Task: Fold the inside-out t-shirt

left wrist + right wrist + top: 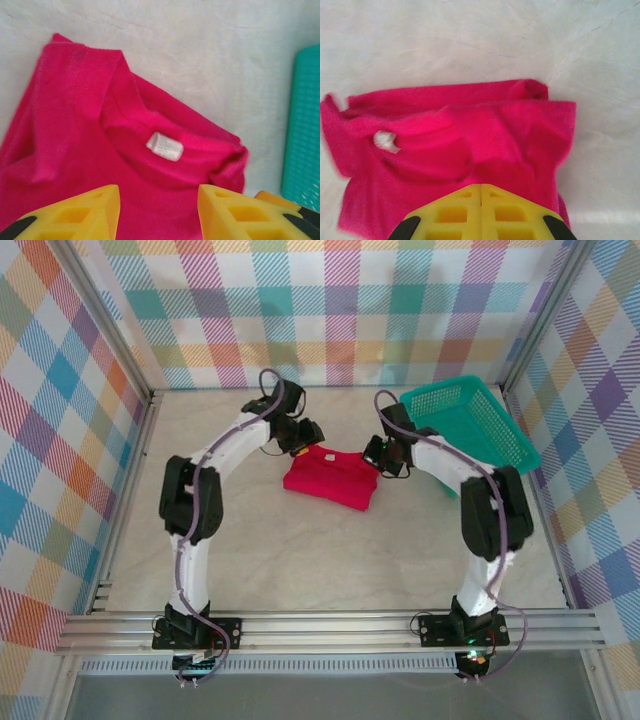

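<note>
1. The red t-shirt (330, 478) lies fairly flat in a small rectangle in the middle of the table (300, 560), between the two claws.
2. Its white label (164, 146) faces up.
3. The left claw (159, 200) is part open over the shirt and holds nothing.
4. The right claw (481, 187) is shut tight, with no cloth seen between its fingers.
5. The green basket (470, 420) sits at the back right.

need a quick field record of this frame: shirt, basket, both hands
shirt: red, laid fairly flat in a compact rectangle mid-table
label: white, at the neck, facing up
basket: teal mesh, far right, not touching shirt
left hand: open, over shirt just short of label, nothing between fingers
right hand: shut, fingers together, over shirt's edge; grip on cloth unclear
</note>
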